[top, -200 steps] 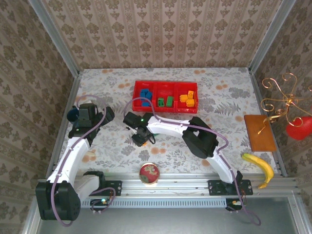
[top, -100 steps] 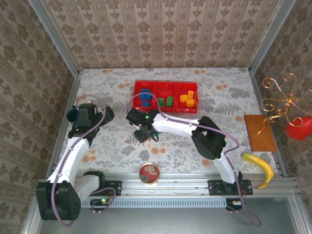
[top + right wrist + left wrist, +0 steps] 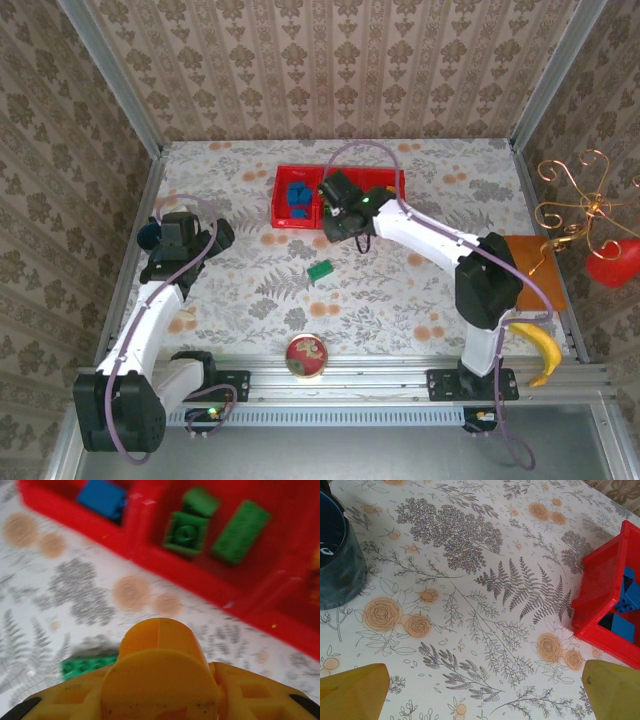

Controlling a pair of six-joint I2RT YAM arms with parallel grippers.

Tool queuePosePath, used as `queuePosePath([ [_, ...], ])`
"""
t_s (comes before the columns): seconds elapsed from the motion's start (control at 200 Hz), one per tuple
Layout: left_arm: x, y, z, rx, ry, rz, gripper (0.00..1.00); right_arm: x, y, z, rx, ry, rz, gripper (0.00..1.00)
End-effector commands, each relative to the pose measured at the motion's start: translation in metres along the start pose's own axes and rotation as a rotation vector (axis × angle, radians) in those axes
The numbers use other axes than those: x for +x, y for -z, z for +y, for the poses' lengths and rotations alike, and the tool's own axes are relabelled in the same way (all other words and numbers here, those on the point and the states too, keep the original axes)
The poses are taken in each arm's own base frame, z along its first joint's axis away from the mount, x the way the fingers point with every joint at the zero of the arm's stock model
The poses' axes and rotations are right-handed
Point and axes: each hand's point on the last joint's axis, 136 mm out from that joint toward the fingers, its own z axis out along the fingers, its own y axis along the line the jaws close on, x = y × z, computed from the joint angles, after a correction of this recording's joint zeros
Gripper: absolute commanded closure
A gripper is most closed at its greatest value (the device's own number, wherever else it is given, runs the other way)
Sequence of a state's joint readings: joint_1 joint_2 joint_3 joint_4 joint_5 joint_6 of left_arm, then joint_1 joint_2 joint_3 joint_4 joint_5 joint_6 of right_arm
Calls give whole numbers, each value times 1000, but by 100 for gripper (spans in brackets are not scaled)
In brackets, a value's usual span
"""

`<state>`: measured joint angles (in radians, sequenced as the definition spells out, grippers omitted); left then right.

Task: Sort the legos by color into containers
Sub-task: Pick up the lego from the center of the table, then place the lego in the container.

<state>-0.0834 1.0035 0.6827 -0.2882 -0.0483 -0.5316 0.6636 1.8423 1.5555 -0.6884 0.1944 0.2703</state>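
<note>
We see a table spread with a pale cloth printed with grey ferns and orange roses (image 3: 420, 290). Behind the table and on both sides of it rise walls papered in a beige damask pattern (image 3: 330, 70), joined at the table's far corners by slanting aluminium posts (image 3: 112, 75). Along the table's near edge runs a ribbed aluminium rail (image 3: 380, 385), with a flat grey surface (image 3: 330, 455) beyond it. At the table's right edge lies a brown wooden board (image 3: 530, 272), under a curly gold wire stand (image 3: 575, 205). The light is soft and even.

Floral-print worktop (image 3: 420, 290): red tray (image 3: 290, 224) at far centre, one loose green block (image 3: 320, 270) near it, dark cup (image 3: 150, 235) left, round dish (image 3: 289, 356) at near edge.
</note>
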Motion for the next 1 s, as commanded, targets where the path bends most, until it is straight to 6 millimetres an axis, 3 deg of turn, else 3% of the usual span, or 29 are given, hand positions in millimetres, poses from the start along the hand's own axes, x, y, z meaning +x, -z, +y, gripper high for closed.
queuePosePath([
  [0.0,-8,7,-1,10,0,-23,0,-10,5,-42,90,-89,-38,87],
  [0.2,-7,8,-3,18,-4,-20,0,-23,-5,-102,184,-191,-58,87],
  [0.435,-9,8,-9,46,-21,-20,0,-37,-25,-148,222,-277,-61,85],
  [0.67,-7,4,-26,85,-81,-13,0,-54,-46,-165,203,-308,-71,81],
  [0.995,7,4,-78,194,-255,2,0,-66,-71,-165,189,-291,-57,75],
])
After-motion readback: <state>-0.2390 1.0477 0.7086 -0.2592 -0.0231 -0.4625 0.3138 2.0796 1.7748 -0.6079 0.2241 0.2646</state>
